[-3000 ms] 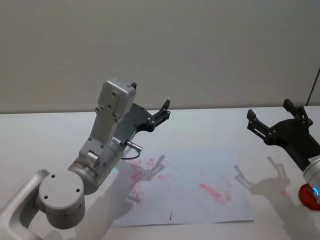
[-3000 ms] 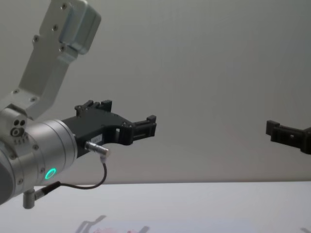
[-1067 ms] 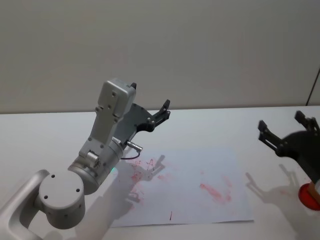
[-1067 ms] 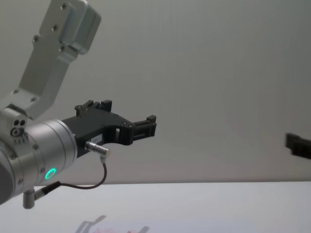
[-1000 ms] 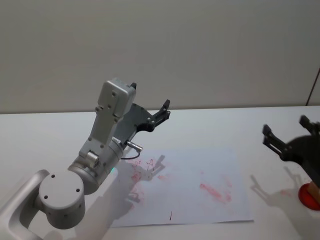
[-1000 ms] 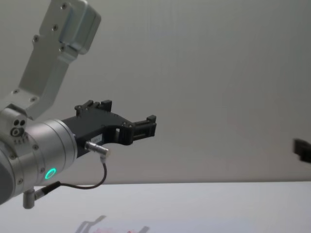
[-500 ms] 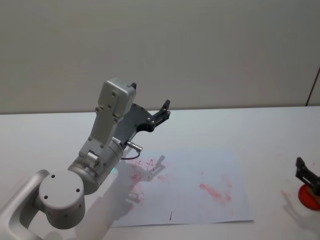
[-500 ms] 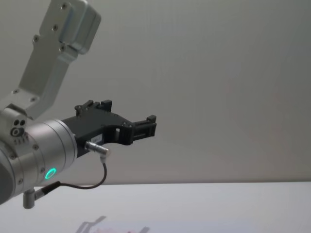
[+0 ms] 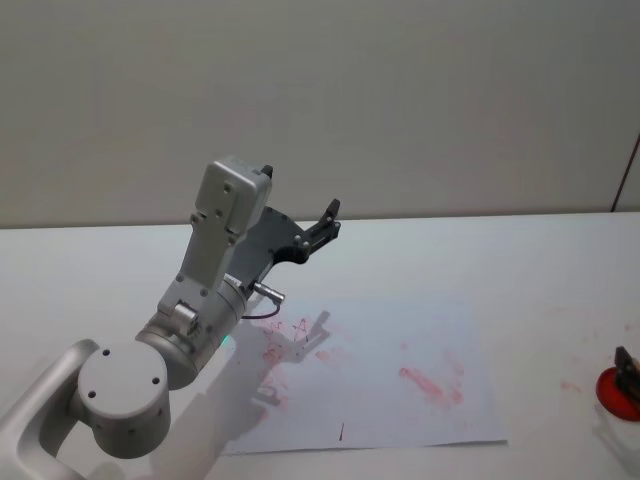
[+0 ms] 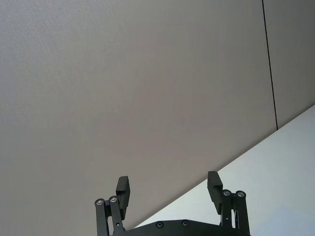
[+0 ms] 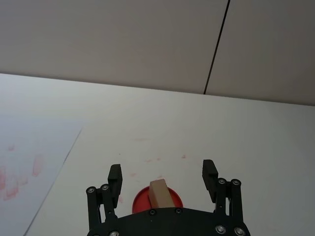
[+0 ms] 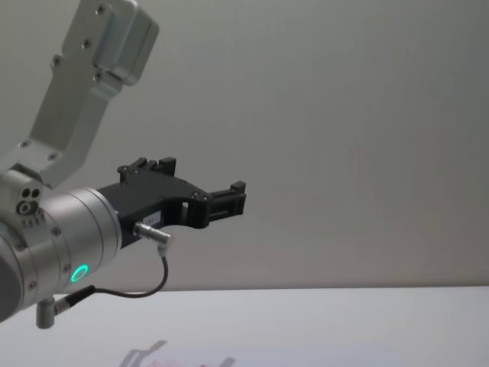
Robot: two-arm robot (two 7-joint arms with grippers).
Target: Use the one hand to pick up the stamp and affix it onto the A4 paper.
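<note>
right gripper (image 11: 162, 171) wide open, holding nothing. stamp (image 11: 159, 193) stands on the red pad (image 11: 141, 202), centred in the gap between the jaws near the palm, neither finger touching it. advice: stay centred over the pad, close on the flat wooden sides, lift straight off the pad so the inked face doesn't drag. a4 paper (image 9: 400, 335) lies well left of the pad. left gripper (image 10: 168, 182) parked raised, beyond the paper from the pad, open, empty. writing: red smudges on the paper, some letter-like, unreadable; no brand i can read.
</note>
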